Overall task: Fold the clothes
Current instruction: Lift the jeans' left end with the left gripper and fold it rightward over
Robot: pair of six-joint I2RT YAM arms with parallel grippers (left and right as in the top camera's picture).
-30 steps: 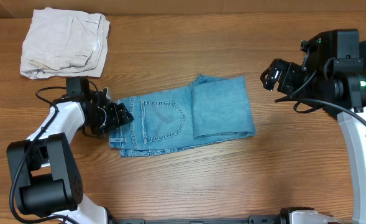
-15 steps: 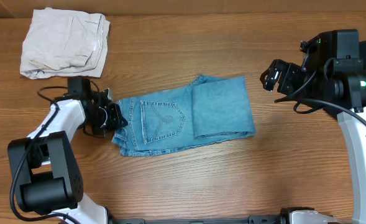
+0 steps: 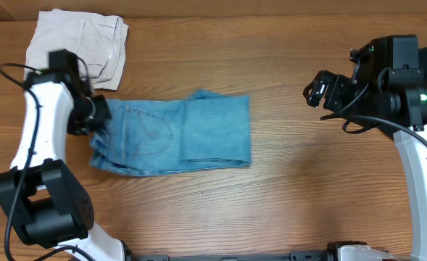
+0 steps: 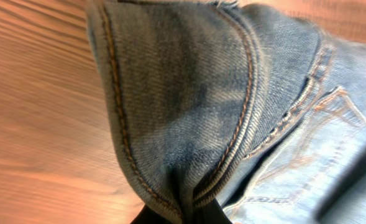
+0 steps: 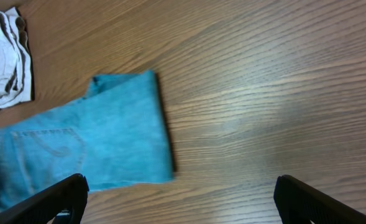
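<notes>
Lying folded, left of centre on the table [image 3: 285,188]: jeans [image 3: 180,134], long axis running 9 to 3 o'clock, back pocket up. Clamped at the 9 o'clock end by the left gripper [image 3: 98,123], jaws pinched tight on the waistband. From the left wrist, denim bunched there, orange seams converging into the dark tips at 6 o'clock. Parked well apart toward 3 o'clock, over bare wood: right gripper [image 3: 313,90], jaws spread wide, holding nothing. Heaped at 11 o'clock, near the jeans' waistband corner, not overlapping: off-white garment [image 3: 75,47]. Folded leg edge at the 3 o'clock end, well short of the right gripper.
</notes>
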